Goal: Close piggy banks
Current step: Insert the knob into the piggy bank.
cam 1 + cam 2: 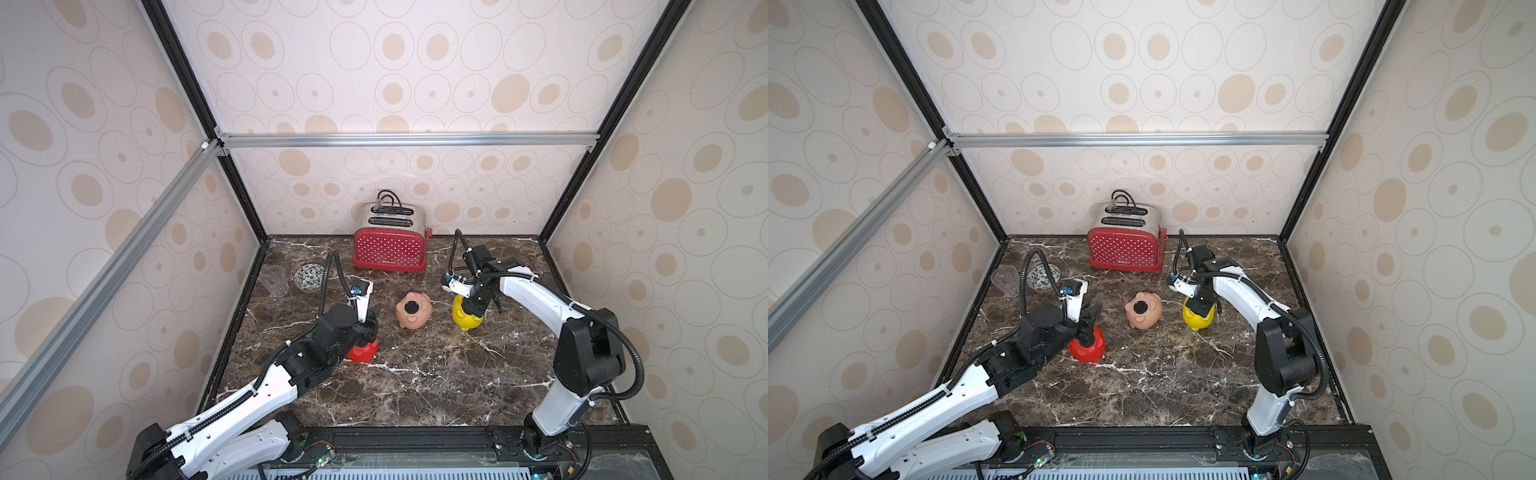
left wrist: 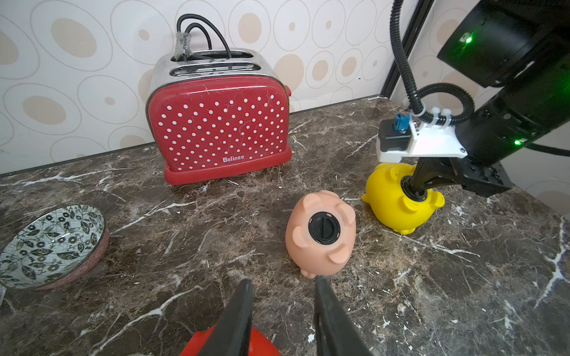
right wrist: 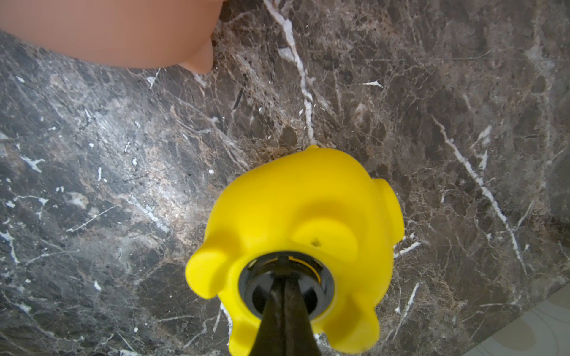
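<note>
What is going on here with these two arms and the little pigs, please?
The robot is closing piggy banks on the marble table. The right hand, shut, has its tips on the black plug in the yellow pig's belly hole. The left hand hangs over the red pig with its jaws slightly apart; that pig's hole is hidden. The peach pig between them lies belly-up with its own plug already in.
</note>
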Tool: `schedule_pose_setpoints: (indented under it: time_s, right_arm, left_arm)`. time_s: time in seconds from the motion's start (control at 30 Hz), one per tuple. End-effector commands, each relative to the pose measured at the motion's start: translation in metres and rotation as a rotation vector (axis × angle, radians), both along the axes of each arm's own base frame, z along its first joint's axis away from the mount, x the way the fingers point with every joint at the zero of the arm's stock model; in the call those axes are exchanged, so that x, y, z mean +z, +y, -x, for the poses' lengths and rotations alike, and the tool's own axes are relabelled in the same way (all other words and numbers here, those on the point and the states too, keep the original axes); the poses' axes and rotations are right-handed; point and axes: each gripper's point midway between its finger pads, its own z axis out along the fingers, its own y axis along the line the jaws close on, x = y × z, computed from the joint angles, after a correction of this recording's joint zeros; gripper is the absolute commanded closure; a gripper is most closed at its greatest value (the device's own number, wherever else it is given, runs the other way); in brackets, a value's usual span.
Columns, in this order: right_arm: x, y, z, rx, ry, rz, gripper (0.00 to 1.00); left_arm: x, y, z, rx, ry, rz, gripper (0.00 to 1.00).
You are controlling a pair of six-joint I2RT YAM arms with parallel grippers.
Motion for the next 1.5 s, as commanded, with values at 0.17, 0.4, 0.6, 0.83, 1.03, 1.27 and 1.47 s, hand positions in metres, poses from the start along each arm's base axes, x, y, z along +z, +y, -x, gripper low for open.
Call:
schedule_pose_setpoints:
  time_s: [0.17, 0.4, 0.6, 0.83, 1.03, 1.27, 1.47]
  right_arm:
    - [0.008, -0.004, 0.009, -0.013, 0.009, -0.010, 1.00]
    - [0.004, -0.007, 0.012, -0.019, 0.031, 0.005, 1.00]
    - [0.001, -0.009, 0.013, -0.018, 0.043, 0.018, 1.00]
    - [-0.003, -0.009, 0.010, -0.017, 0.046, 0.025, 1.00]
    - [-0.007, -0.005, 0.009, -0.006, 0.069, 0.015, 1.00]
    - [-0.015, -0.005, 0.009, -0.003, 0.092, 0.026, 1.00]
    - [-0.016, -0.007, 0.007, 0.000, 0.090, 0.040, 1.00]
  left_arm:
    - [0.004, 0.004, 0.001, 0.004, -0.014, -0.005, 0.66]
    - [0.003, 0.004, 0.001, 0.001, -0.013, -0.006, 0.66]
    - [0.003, 0.004, 0.001, 0.003, -0.014, -0.008, 0.66]
    - [0.003, 0.004, 0.001, 0.004, -0.014, -0.007, 0.66]
    - [0.003, 0.005, 0.000, 0.005, -0.015, -0.009, 0.66]
    - [0.003, 0.005, 0.001, 0.005, -0.016, -0.009, 0.66]
    - [0.003, 0.004, 0.001, 0.005, -0.015, -0.007, 0.66]
